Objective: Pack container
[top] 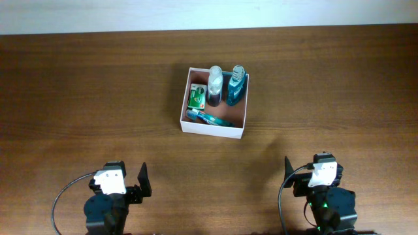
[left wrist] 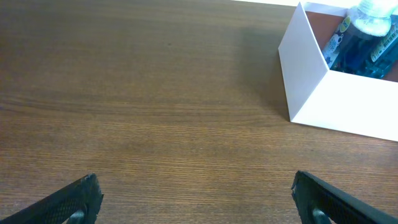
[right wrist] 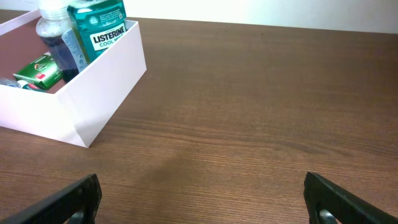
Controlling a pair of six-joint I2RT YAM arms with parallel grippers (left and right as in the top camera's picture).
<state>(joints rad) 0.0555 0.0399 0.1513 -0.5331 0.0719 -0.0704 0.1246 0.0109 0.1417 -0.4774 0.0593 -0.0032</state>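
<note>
The container (top: 213, 128), a white box with a reddish-brown inside, sits mid-table. It holds a blue Listerine bottle (top: 236, 85), a clear-capped dark bottle (top: 215, 86), a small green packet (top: 196, 98) and a blue tube (top: 208, 118). The box shows at upper right in the left wrist view (left wrist: 317, 87) and upper left in the right wrist view (right wrist: 93, 74). My left gripper (left wrist: 196, 199) and right gripper (right wrist: 202, 196) are open and empty, low over the table near its front edge, well short of the box.
The brown wooden table (top: 78, 98) spreads on all sides of the box. A pale wall edge runs along the far side (top: 209, 13). Cables loop beside both arm bases at the front.
</note>
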